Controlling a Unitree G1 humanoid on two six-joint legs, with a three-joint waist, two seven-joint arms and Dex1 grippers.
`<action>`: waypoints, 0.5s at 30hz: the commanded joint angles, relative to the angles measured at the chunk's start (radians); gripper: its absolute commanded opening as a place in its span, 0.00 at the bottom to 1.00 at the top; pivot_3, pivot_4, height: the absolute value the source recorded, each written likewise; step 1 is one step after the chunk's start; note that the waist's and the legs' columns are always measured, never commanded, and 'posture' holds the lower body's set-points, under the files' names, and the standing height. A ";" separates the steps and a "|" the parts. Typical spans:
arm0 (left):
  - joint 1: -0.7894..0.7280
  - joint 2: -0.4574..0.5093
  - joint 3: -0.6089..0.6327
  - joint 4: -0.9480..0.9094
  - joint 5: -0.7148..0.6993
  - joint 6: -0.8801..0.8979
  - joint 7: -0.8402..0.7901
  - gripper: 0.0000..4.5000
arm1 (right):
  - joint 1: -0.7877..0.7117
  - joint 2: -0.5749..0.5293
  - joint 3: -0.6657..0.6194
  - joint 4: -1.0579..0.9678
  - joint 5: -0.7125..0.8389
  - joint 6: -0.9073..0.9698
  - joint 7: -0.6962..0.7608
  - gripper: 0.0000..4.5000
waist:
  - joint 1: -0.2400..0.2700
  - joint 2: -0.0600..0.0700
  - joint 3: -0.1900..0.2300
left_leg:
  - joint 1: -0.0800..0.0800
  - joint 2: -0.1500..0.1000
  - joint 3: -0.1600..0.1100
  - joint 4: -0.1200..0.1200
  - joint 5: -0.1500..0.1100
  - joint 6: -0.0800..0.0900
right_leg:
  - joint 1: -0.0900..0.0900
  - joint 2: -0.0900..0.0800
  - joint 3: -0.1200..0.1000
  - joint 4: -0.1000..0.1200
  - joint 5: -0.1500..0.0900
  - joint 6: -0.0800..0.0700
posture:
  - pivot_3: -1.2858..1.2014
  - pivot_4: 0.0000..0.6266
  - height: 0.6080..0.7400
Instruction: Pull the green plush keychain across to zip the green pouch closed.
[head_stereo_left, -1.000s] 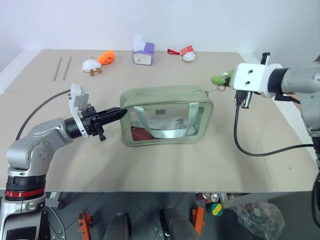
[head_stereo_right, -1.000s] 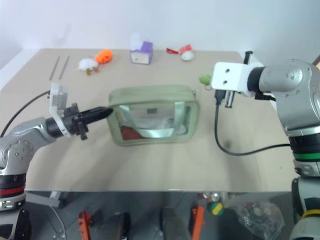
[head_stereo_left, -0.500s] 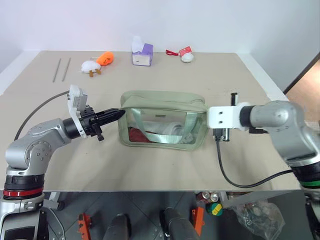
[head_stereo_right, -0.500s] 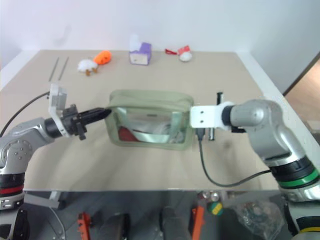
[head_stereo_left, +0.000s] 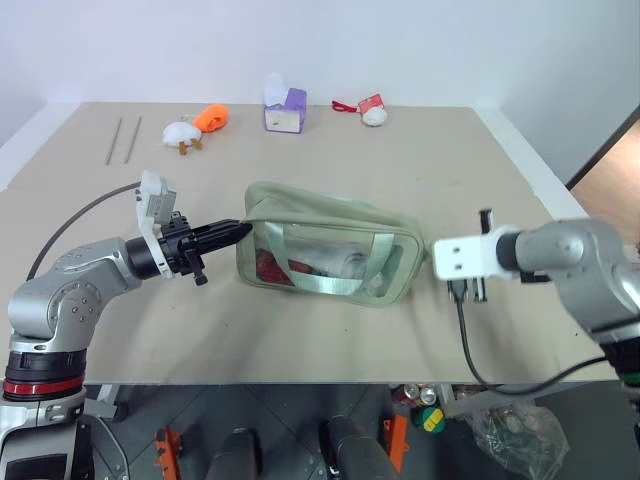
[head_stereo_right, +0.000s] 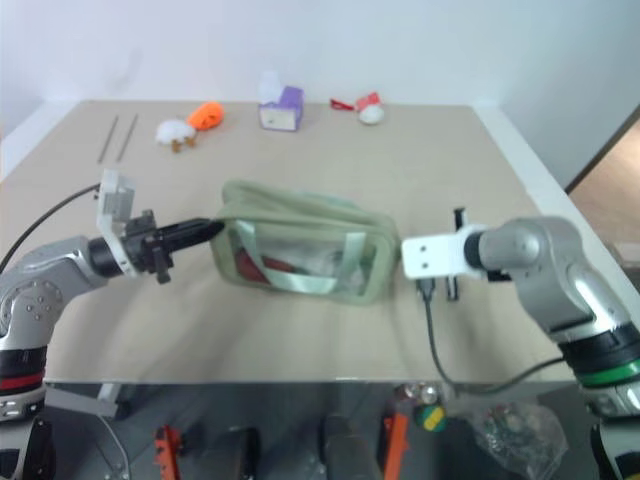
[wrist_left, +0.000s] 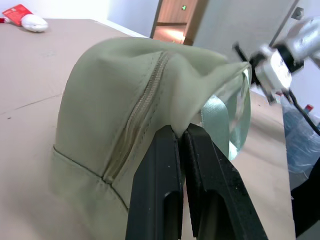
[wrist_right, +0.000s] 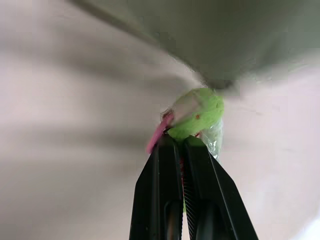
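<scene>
**Keychain pinched at pouch's right end**

Head view: my left gripper (head_stereo_left: 232, 232) pinches the pouch (head_stereo_left: 330, 250) at its left end.

Right wrist view: my right gripper (wrist_right: 181, 142), fingers pressed together, grips the keychain (wrist_right: 196, 113) just beside the pouch's right end; zipper runs left-right.

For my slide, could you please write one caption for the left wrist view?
Left gripper shut on the end fabric of the green pouch, beside its closed zipper.
</scene>
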 joint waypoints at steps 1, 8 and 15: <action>0.000 0.014 0.051 -0.012 -0.010 -0.018 0.009 0.00 | 0.062 0.066 0.046 -0.021 0.002 0.077 0.011 0.01 | -0.001 0.000 0.000 | 0.001 0.000 0.000 0.000 0.000 0.000 | 0.001 0.000 0.000 0.000 0.000 0.000 | 0.52 0.24 1.00; 0.009 0.010 0.050 -0.018 -0.013 -0.015 0.018 0.00 | 0.018 0.183 0.032 0.024 -0.006 0.137 -0.046 0.01 | -0.003 -0.002 -0.001 | 0.004 0.000 0.000 0.002 0.001 -0.001 | 0.004 0.000 0.000 0.001 -0.001 -0.004 | 0.52 0.24 1.00; -0.006 -0.008 0.100 0.026 -0.035 0.003 0.089 0.16 | -0.078 0.213 -0.114 0.070 0.146 0.255 -0.037 0.29 | -0.004 -0.001 -0.001 | 0.003 0.000 0.000 0.001 0.001 -0.001 | 0.002 0.000 0.001 0.001 0.000 -0.004 | 0.52 0.24 1.00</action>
